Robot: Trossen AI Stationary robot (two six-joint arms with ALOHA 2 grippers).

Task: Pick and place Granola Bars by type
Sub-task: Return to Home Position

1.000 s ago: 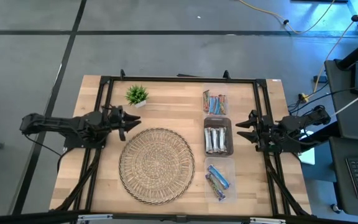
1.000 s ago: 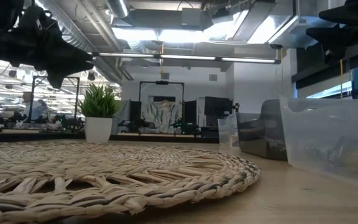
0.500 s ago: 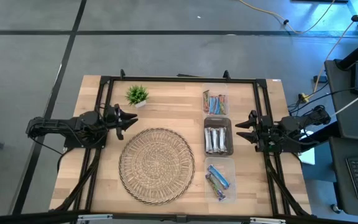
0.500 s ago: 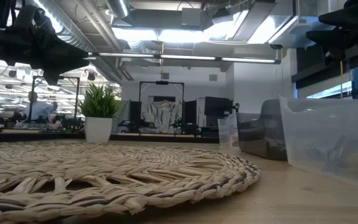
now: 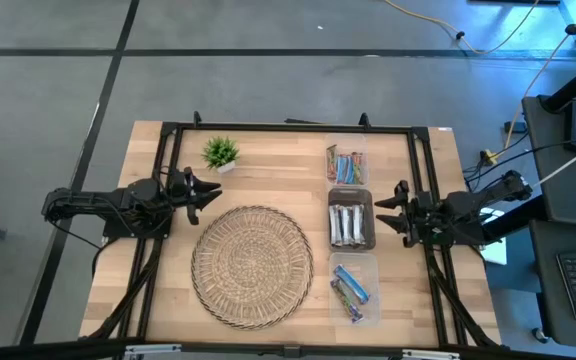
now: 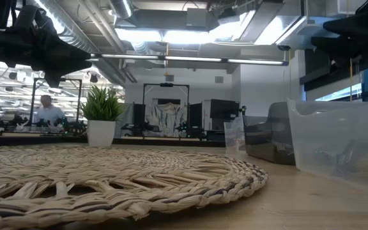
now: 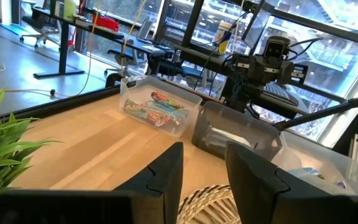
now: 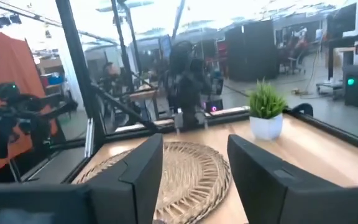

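Since a second ago the left gripper (image 5: pixel 208 190) has drawn back a little from the mat (image 5: pixel 252 265). The right gripper (image 5: pixel 381 212) has edged slightly toward the mat, and a person (image 6: pixel 45 110) far behind has moved.

Only the high and left wrist views look down into all three bins. The low view shows the mat's woven edge up close, cloudy bin walls to its right, the plant (image 5: pixel 220 152) beyond it, and the room.

The bins stand in a row just right of the mat. The nearest bin (image 5: pixel 373 262) holds a blue bar and a green-brown one. The middle bin (image 5: pixel 352 192) holds the silver bars (image 5: pixel 348 224). The farthest bin (image 5: pixel 347 148) holds red, blue, green and orange bars (image 5: pixel 346 168). Every bar in sight lies in a bin.

Left of the mat's far edge, the left gripper hovers above the table (image 5: pixel 268 165), pointing across toward the bins. Its fingers (image 7: pixel 169 168) are spread apart with nothing between them. On the far side of the bins from the mat, beside the middle bin, the right gripper hovers level, pointing back at the mat. Its fingers (image 8: pixel 145 168) are likewise parted and empty.
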